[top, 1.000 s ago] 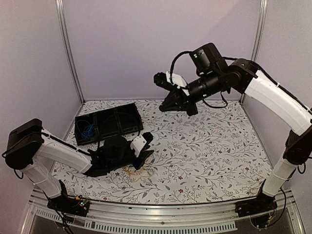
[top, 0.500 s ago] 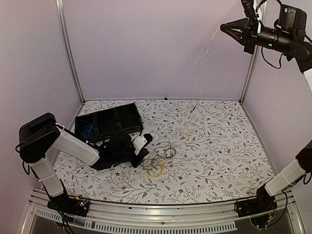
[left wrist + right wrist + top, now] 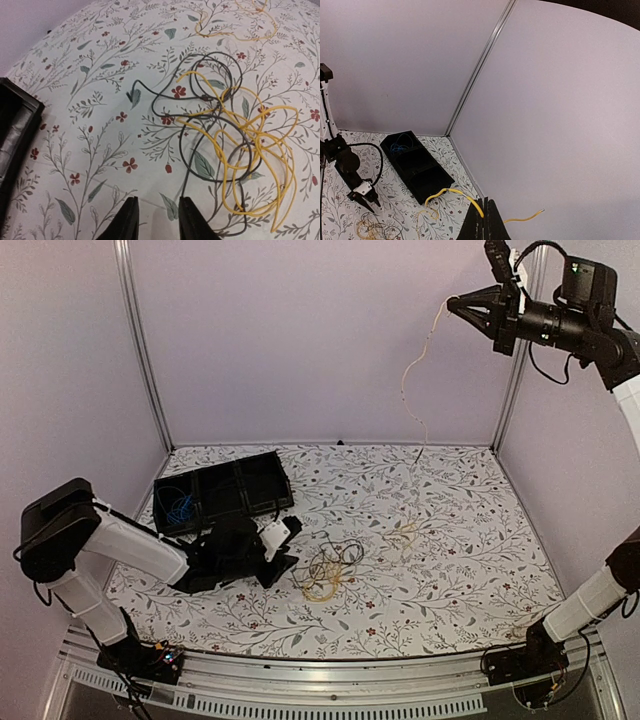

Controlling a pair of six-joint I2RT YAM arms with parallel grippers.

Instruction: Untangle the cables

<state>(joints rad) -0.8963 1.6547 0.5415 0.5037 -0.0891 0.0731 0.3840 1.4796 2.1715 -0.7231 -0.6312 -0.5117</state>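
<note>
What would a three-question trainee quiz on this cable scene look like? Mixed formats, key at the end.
1. True or false: the right hand, raised high, is shut on a pale yellow cable that hangs down toward the table.
2. Which cable lies in the black tray? A) yellow cable B) blue cable C) dark cable
3. Fill in: the left hand, low and holding nothing, faces a tangle of yellow and ____ cables.

Key: 1 true; 2 B; 3 dark.
</note>
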